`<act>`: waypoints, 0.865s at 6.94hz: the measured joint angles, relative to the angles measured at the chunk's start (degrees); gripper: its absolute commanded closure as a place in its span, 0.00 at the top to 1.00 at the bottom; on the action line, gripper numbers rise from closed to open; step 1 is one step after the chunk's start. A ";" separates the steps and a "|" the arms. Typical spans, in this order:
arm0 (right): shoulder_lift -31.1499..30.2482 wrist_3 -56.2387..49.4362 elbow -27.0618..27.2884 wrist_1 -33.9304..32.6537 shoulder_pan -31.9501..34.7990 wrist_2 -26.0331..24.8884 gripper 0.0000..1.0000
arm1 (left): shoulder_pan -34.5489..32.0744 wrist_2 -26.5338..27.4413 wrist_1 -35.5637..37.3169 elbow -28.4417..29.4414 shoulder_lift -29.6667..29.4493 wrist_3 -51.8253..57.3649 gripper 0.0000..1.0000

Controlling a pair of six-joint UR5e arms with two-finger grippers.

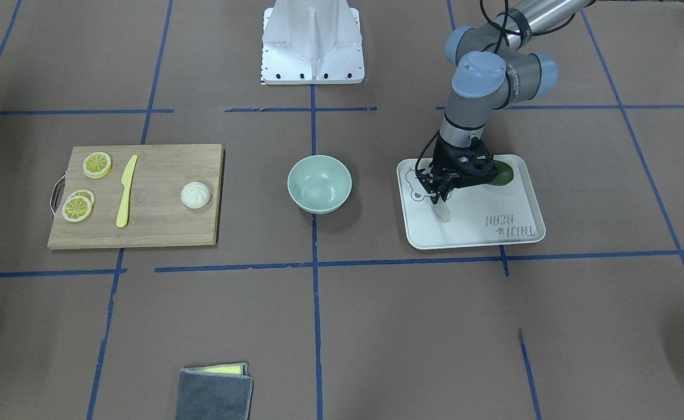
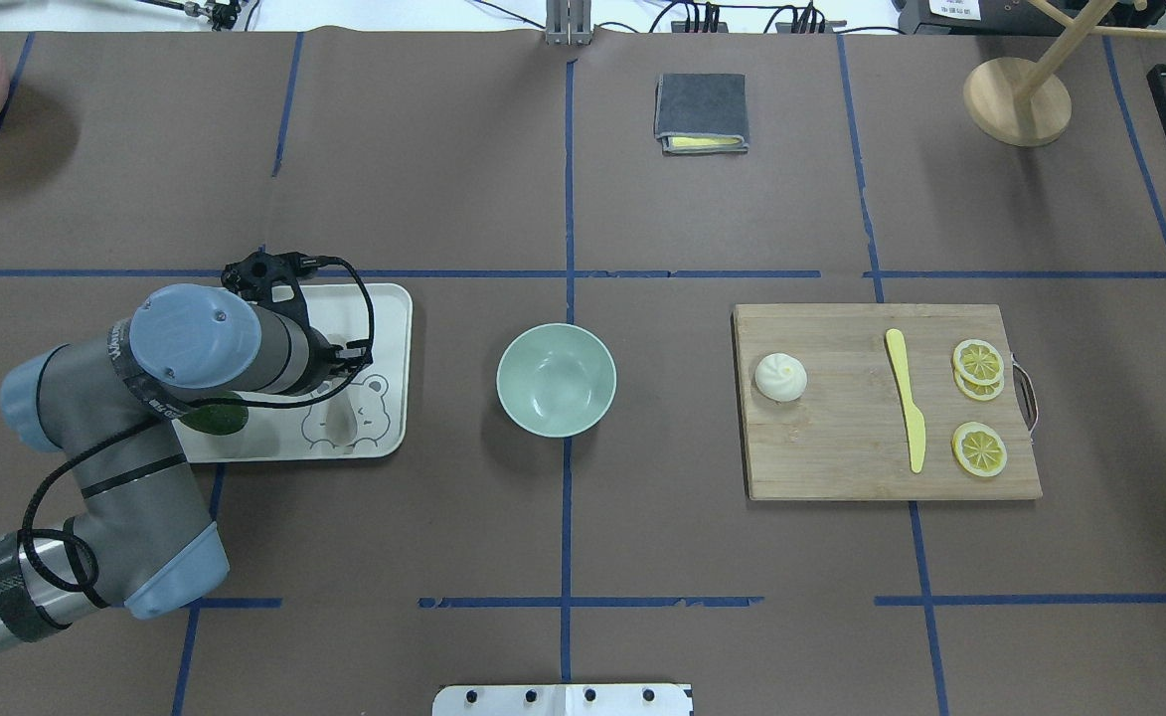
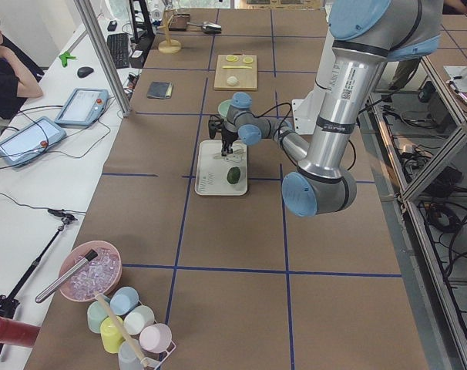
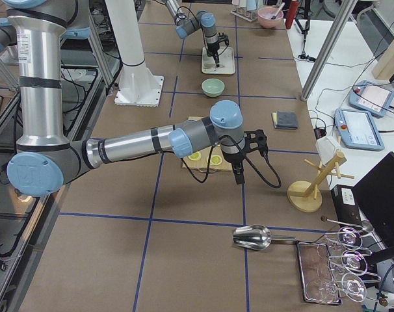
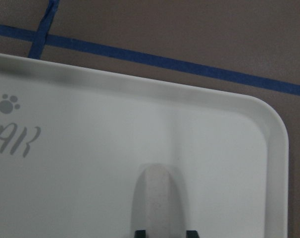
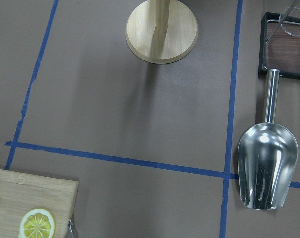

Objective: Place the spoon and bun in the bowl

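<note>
Brown paper surface (image 2: 443,149), blue tape grid (image 2: 568,273), white desk (image 3: 33,193) alongside. Left jaws clenched on spoon (image 5: 157,198) at tray (image 1: 476,204); right jaws impossible to judge. Bun (image 1: 195,195) on board (image 1: 161,224), bowl (image 1: 318,204) between.

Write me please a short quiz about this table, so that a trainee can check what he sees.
1. True or false: the bun is in the bowl.
2. The spoon lies: A) in the bowl, B) on the white tray, C) beside the bun.
3. Fill in: ___ lemon slices lie near the yellow knife.
Key: 1 false; 2 B; 3 three.
</note>
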 measured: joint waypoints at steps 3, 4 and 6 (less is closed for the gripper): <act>0.03 0.00 -0.05 0.00 0.00 0.03 1.00 | -0.55 -0.22 1.13 -2.81 -0.80 0.19 0.00; 0.03 0.00 -0.05 0.00 0.00 0.03 1.00 | -1.22 -0.33 2.96 -4.01 -2.73 -0.48 0.00; 0.03 0.00 -0.05 -0.06 0.00 0.03 1.00 | -2.14 -0.07 5.80 -3.48 -7.91 -8.05 0.00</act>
